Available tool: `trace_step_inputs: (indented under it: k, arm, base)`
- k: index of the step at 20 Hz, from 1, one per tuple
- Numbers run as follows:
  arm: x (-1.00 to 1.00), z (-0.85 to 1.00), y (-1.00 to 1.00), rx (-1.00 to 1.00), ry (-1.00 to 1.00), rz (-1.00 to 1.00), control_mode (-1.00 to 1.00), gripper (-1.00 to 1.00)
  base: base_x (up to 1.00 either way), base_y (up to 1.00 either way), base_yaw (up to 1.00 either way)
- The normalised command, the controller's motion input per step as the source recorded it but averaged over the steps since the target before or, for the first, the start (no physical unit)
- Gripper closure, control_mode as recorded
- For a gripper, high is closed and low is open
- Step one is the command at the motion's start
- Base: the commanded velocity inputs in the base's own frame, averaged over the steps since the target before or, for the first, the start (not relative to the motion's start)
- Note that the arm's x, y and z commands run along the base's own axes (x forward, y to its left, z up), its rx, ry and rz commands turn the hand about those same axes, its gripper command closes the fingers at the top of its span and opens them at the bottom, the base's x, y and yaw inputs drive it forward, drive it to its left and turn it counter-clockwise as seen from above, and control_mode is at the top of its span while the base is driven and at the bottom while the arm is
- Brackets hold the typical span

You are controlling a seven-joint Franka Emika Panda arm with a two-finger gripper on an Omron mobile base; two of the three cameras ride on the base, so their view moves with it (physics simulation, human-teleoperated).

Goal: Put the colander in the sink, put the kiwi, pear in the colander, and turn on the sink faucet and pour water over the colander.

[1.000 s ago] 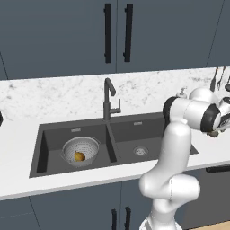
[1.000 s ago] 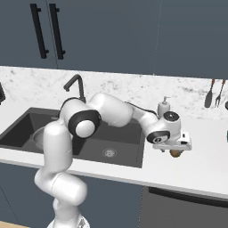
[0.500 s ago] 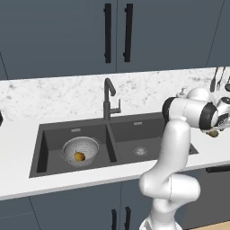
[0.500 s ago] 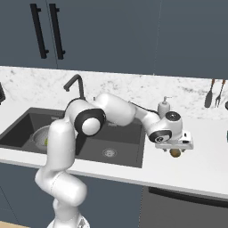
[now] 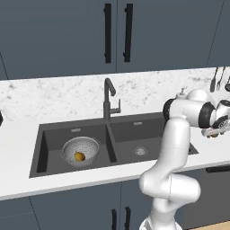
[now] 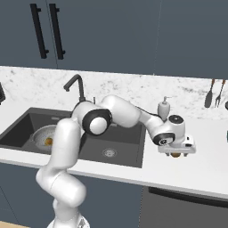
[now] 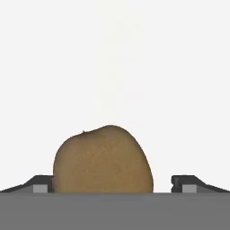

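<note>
1. The gripper [image 6: 177, 153] hangs low over the white counter [image 6: 209, 176] to the right of the sink [image 6: 129, 151], with its jaws spread to full width.
2. The kiwi [image 7: 103, 160] lies on the counter between the two fingertips [image 7: 185, 183] — it sits nearer one tip, with a clear gap to the other, and nothing is gripped.
3. The colander [image 5: 80, 152] rests in the left basin of the sink.
4. The pear [image 5: 79, 156] lies inside the colander.
5. The sink faucet [image 5: 109, 98] stands behind the divider between the basins — no stream is visible at its spout.
</note>
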Motion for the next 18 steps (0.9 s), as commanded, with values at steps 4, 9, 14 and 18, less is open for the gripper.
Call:
trace_step_inputs:
  k: [4, 9, 14, 18]
  arm:
    - [0.15, -0.25, 0.00, 0.00, 0.08, 0.05, -1.00, -1.00]
    - [0.03, -0.08, 0.07, 0.00, 0.07, 0.08, -1.00, 1.00]
    - [-0.06, 0.00, 0.51, 0.02, 0.00, 0.13, -1.00, 1.00]
    - [-0.18, 0.06, 0.85, 0.02, 0.00, 0.14, -1.00, 1.00]
  base:
    - [0.00, 0.00, 0.00]
    - [0.00, 0.00, 0.00]
    - [0.00, 0.00, 0.00]
    - [0.00, 0.00, 0.00]
